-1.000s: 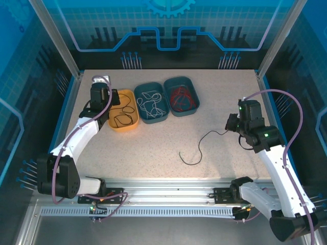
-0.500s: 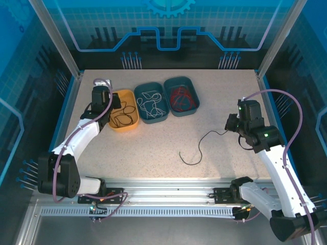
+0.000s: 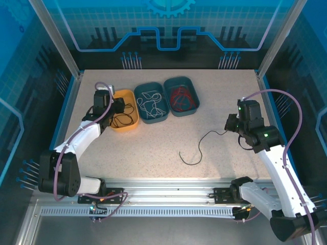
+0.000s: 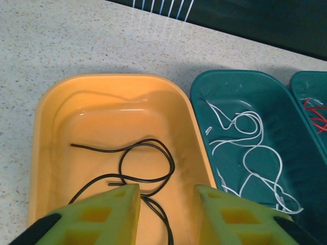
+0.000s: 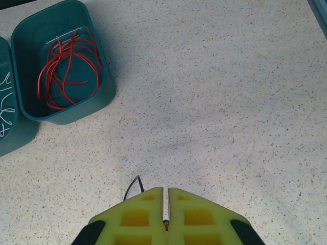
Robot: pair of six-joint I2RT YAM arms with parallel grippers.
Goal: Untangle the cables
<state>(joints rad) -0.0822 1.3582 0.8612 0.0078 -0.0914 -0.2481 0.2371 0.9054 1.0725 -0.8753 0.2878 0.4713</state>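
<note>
Three trays along the top of the frame, one cable colour each

Orange tray (image 4: 102, 102) holds a black cable (image 4: 148, 141), middle teal tray (image 4: 230, 74) the white cable (image 3: 149, 103), right teal tray (image 5: 71, 115) the red cable (image 5: 66, 71). Left gripper (image 4: 166, 204) hangs open over the orange one. Right gripper (image 5: 165, 196) is pinched on a loose black cable (image 3: 200, 145) hanging centre-right.

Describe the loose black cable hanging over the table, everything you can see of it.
The loose black cable is a single thin, flexible wire with no knots or crossings. It hangs down over the speckled table, right of centre. One end is in the right pincer, which is shut on it. From there the cable runs left, bends toward the near edge and ends in a small hook. The right wrist view shows a short black stretch curling out beside the pincer. Nothing else touches it.
</note>
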